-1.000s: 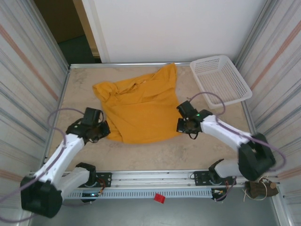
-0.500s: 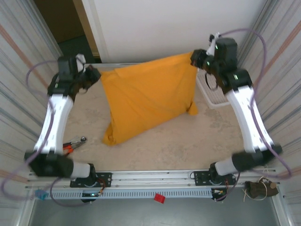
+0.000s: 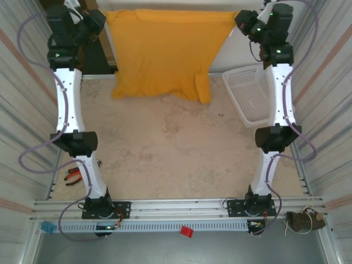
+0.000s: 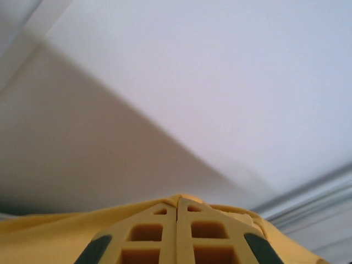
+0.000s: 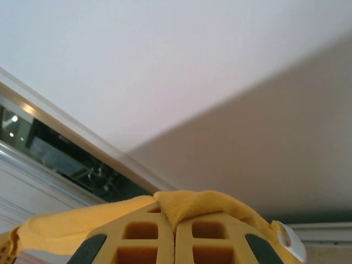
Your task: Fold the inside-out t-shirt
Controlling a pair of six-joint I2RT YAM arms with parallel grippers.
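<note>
Broadly, boxed in by striped side panels (image 3: 22, 110) to left and right and by a plain white back wall (image 3: 234, 52), with a dark doorway (image 3: 99, 58) at the far left corner. Floored by a beige, mottled tabletop (image 3: 176, 143), framed in pale metal and edged on the near side by an aluminium rail (image 3: 176, 204) carrying both arm bases.

Well above that tabletop, held up as a flat sheet against the back wall: the inside-out t-shirt (image 3: 165, 49), mustard yellow, plain on the side facing the top camera, top edge pulled nearly level, lower hem hanging near the far edge of the tabletop, one sleeve drooping lower at the right. Cannot tell whether hem and tabletop touch.

Pinched at its upper left corner by the left hand (image 3: 99, 19), clenched on the cloth; from the left wrist, two fingertips pressed together with yellow fabric spread beneath. Gripped at its upper right corner by the right hand (image 3: 242, 17), likewise clamped, a wad of cloth bunched over the closed fingertips in the right wrist view. Raised nearly upright on either side, the left arm (image 3: 69, 99) and the right arm (image 3: 281, 93).

Beside the right arm, at the far right of the tabletop, a white plastic basket (image 3: 247, 93). At the near left, by the frame, red-handled pliers (image 3: 74, 175). Below the rail, a small red tag (image 3: 186, 231).
</note>
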